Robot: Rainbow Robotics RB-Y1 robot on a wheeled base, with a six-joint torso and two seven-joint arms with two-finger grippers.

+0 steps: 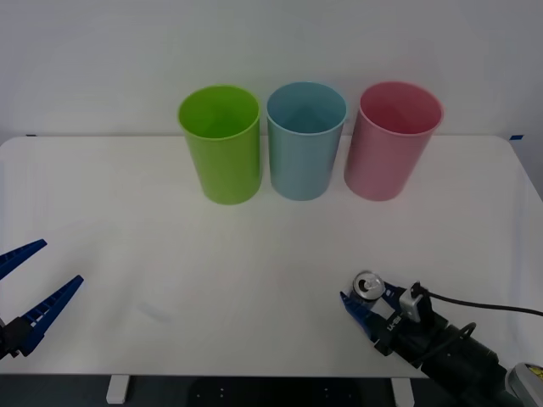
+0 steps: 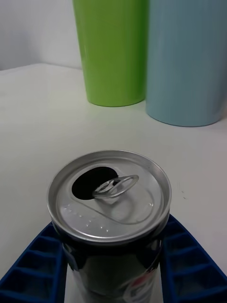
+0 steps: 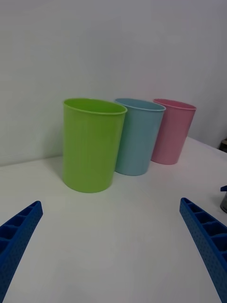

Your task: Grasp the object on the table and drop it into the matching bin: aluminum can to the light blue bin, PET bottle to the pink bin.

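While the right hand (image 1: 366, 298) sits clamped on the aluminum can (image 1: 368, 287) at lower right of the counter (image 1: 170, 254) — grasp step — next: lift toward the light blue bin (image 1: 305, 140). Left hand (image 1: 34, 284) idle, fingers apart.

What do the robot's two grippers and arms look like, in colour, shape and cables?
Both grippers have blue plastic fingers, long and tapering, with ribbed, open-cell sides. The left gripper shows two such wedge-shaped fingers on a black base. The right gripper sits on a black wrist that carries a small grey and white block, and a black cable runs from it toward the table's edge. The right arm behind it is black and rounded.
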